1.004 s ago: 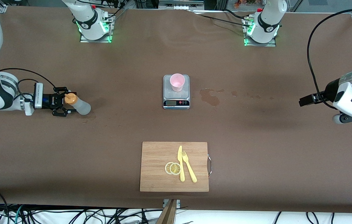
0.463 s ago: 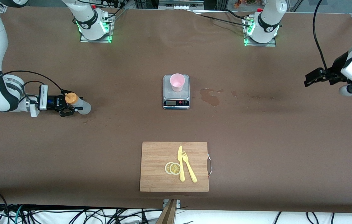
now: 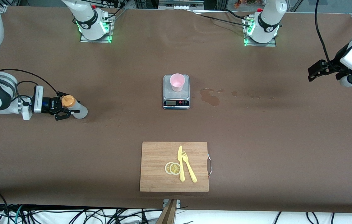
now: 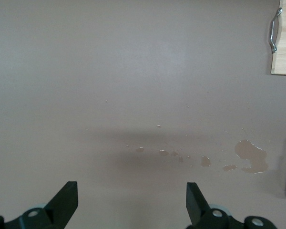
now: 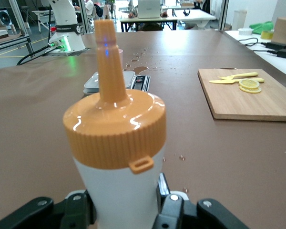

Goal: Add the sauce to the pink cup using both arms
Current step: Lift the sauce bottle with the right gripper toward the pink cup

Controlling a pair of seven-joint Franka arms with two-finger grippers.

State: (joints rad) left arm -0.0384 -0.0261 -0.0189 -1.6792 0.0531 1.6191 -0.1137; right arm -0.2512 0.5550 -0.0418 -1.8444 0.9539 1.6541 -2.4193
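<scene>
The sauce bottle (image 3: 76,109), whitish with an orange nozzle cap, is held tilted in the air near the right arm's end of the table. My right gripper (image 3: 65,106) is shut on its body. The bottle (image 5: 118,143) fills the right wrist view between the fingers (image 5: 163,190). The pink cup (image 3: 177,82) stands upright on the grey kitchen scale (image 3: 176,103) at mid-table. The nozzle partly hides it in the right wrist view (image 5: 119,55). My left gripper (image 3: 312,72) is open and empty, up over bare table at the left arm's end. Its fingertips (image 4: 70,187) stand wide apart.
A brown stain (image 3: 210,97) lies beside the scale toward the left arm's end, also in the left wrist view (image 4: 250,155). A wooden cutting board (image 3: 157,168) with lemon slices, a yellow knife and a fork lies nearer the front camera than the scale.
My right gripper has risen a little, the bottle moving with it. My left gripper has risen in the front view and drawn outward.
</scene>
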